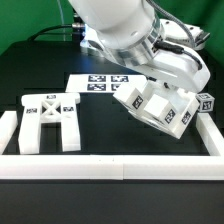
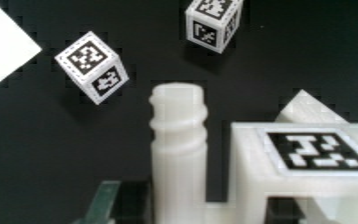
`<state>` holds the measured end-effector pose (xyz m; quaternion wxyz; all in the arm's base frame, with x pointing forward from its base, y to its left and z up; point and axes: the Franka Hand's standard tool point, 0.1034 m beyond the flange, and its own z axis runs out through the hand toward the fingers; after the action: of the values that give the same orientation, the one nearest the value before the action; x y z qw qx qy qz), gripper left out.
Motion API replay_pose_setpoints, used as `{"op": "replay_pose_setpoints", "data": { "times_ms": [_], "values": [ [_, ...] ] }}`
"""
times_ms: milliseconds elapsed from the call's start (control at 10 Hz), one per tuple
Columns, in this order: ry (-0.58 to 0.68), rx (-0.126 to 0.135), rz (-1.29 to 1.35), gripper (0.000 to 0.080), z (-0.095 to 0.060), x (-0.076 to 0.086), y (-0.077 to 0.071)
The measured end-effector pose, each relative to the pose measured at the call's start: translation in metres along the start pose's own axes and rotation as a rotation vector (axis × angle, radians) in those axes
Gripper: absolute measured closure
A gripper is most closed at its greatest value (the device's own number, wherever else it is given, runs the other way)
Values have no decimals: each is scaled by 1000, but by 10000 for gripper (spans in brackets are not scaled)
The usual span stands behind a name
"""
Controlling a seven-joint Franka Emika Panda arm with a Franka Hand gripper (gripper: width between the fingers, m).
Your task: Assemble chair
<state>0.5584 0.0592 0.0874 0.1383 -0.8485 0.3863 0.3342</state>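
White X-braced frame (image 1: 50, 113) appears only in the exterior view.

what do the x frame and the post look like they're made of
The frame: probably hard white plastic, matte; even colour and thick blocky bars suggest it. The post: likely the same white plastic, smooth with a faint sheen; rounded, moulded-looking contours.

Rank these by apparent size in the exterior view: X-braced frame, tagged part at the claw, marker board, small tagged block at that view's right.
1. X-braced frame and tagged part: alike; the part hangs tilted, possibly nearer the camera, so unranked.
2. Marker board, partly hidden.
3. Small tagged block.
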Motion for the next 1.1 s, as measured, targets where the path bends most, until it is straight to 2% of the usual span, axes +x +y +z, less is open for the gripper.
{"op": "replay_pose_setpoints", "data": {
  "times_ms": [200,300,400,500,600,700,800,1100],
  "values": [
    [-17,-5,10,548,2,3,5],
    [-60,-21,13,548,6,-2,11],
    [-164,-35,31,548,12,-5,18],
    [-181,-35,29,548,14,2,16],
    [-241,-41,35,548,16,-4,18],
    [-315,-38,52,548,20,-4,20],
    [-402,-49,63,548,22,-3,22],
    [-534,-49,56,548,21,1,29]
  ]
}}
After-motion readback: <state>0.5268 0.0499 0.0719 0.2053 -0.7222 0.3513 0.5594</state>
